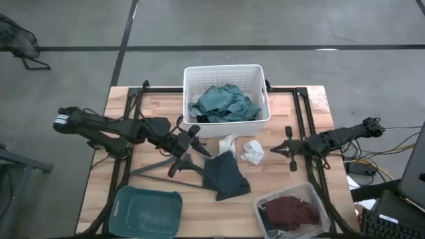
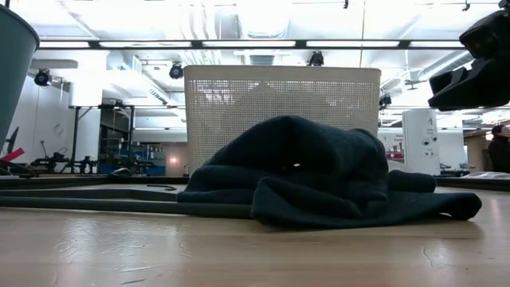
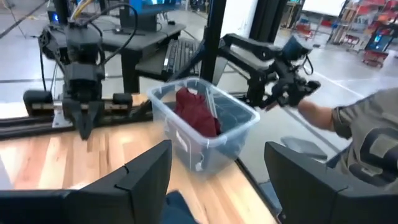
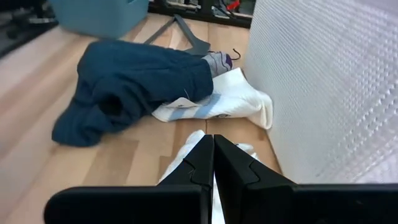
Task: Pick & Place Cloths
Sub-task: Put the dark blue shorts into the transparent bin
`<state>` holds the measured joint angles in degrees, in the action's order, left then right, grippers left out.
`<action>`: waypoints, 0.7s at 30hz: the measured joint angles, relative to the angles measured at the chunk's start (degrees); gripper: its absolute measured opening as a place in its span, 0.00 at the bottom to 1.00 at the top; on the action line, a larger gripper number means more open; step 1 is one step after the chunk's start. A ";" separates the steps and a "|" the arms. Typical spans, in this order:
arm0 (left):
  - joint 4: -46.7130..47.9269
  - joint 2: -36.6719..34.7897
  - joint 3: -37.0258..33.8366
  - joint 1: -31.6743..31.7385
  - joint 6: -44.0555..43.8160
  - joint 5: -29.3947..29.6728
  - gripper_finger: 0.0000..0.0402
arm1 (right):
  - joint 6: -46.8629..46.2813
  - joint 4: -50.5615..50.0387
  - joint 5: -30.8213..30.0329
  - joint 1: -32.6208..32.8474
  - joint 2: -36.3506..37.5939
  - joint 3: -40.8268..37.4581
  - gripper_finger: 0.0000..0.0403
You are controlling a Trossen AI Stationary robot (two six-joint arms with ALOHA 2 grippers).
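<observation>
A wooden desk (image 1: pixel 159 106) seen from above fills the middle of the frame, with a dark arm reaching in from each side.

A white basket (image 1: pixel 226 99) sits at the upper centre of the desk. A teal cloth (image 1: pixel 224 104) lies crumpled inside it, with a bit of black cloth (image 1: pixel 199 119) at its lower left edge.

Just below the basket, near the centre, lie a cream cloth (image 1: pixel 227 143) and a small white cloth (image 1: pixel 252 152). A navy cloth (image 1: pixel 226 176) is heaped below them, at lower centre. In the low view this navy heap fills the middle of the frame, in front of the basket.

A dark grey hanger (image 1: pixel 166 171) lies flat to the left of the navy cloth.

At the lower left sits a teal bin (image 1: pixel 146 212). At the lower right, a clear tub (image 1: pixel 292 212) holds a maroon cloth (image 1: pixel 292 211). A white mark shows at the cloth's lower left edge, but no lettering can be read.

The left tool (image 1: pixel 197 141) hovers at centre left, just left of the cream cloth, its fingers spread wide and holding nothing.

The right tool (image 1: pixel 273 151) waits at centre right, just right of the white cloth, fingers pressed together and empty.

In the left wrist view a person's sleeve (image 3: pixel 367 134) shows at the right edge, beyond the desk.
</observation>
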<state>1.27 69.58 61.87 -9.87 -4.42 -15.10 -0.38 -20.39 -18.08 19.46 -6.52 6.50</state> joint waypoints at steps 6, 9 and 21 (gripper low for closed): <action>3.81 -4.72 -4.76 -1.42 1.28 5.62 0.65 | 2.69 0.01 0.02 -0.01 0.00 0.00 0.02; 3.22 -8.72 -9.20 -1.52 1.86 9.57 0.64 | 1.34 0.01 0.00 -0.01 -0.02 0.00 0.02; 0.69 -29.95 -25.77 -1.55 5.27 11.59 0.61 | -14.52 11.64 -4.24 -0.04 -1.03 -0.25 0.02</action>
<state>1.96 39.63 36.10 -11.42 0.85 -3.51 -14.90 -8.75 -22.32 19.42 -7.56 6.25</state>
